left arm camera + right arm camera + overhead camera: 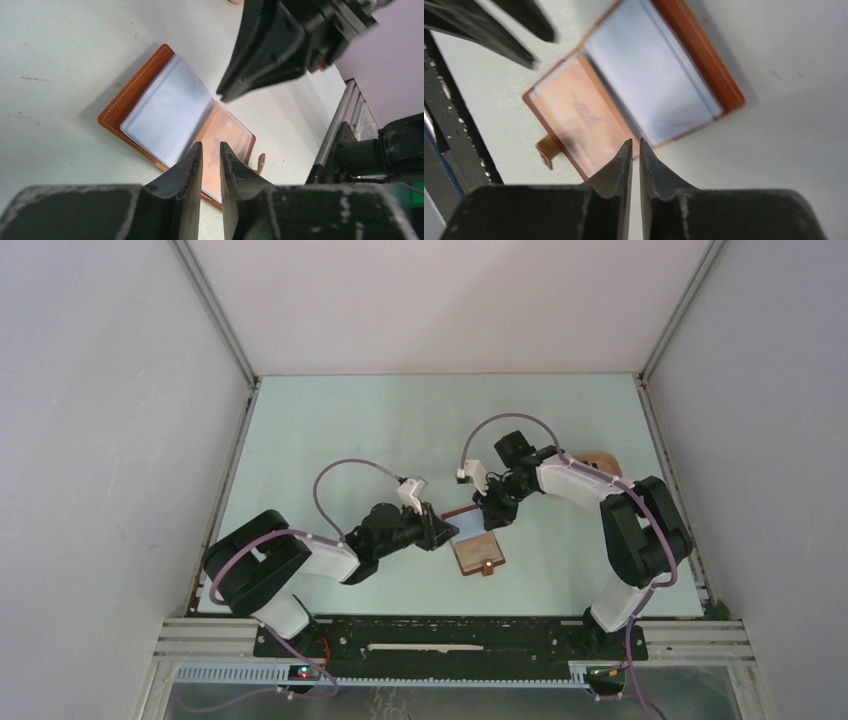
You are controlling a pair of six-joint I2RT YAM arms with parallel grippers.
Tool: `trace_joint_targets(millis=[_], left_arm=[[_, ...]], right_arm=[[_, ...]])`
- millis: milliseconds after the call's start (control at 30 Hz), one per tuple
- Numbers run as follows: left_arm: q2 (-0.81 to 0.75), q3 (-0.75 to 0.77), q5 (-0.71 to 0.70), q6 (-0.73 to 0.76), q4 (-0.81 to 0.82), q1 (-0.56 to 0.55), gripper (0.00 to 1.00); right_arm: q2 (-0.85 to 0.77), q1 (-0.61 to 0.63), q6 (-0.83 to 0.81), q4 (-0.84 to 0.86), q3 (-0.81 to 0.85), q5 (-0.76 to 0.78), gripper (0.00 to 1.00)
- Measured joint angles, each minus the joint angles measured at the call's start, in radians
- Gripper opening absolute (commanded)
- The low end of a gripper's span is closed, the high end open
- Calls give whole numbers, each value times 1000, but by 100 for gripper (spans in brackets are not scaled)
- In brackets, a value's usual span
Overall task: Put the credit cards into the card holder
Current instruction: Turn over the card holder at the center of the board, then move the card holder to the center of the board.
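Note:
The card holder [478, 548] lies open and flat on the table, reddish-brown leather with a snap tab [545, 150]. One page [165, 112] shows a pale grey-blue rectangle under a clear sleeve, and the other page [574, 115] looks orange-tan; whether these are credit cards I cannot tell. No loose credit cards are in view. My left gripper [447, 532] [211, 145] hovers at the holder's left edge, its jaws a narrow gap apart and empty. Over the far edge my right gripper [493, 518] [635, 141] has its jaws drawn to a thin slit with nothing between them.
A pink tray [601, 459] sits at the back right, mostly hidden behind the right arm. White walls enclose the table on three sides. A metal rail [335, 130] runs along the near edge.

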Motion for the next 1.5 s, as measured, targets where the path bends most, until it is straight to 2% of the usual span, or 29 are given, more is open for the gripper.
trace_joint_targets(millis=[167,333,700,967,1267,1500], left_arm=[[-71,-50,10,-28,-28,0,28],[-95,-89,6,-74,-81,-1,34],[-2,-47,-5,-154,-155,2,38],[84,44,18,-172,-185,84,38],[154,183,105,-117,-277,174,38],[143,316,140,-10,-428,224,39]], right_arm=[[2,-83,11,-21,0,37,10],[2,-126,-47,-45,-12,69,8],[40,-51,-123,-99,-28,68,8],[70,56,-92,-88,-28,64,9],[71,127,-29,-51,-26,60,18],[2,57,-78,-113,-24,55,30]])
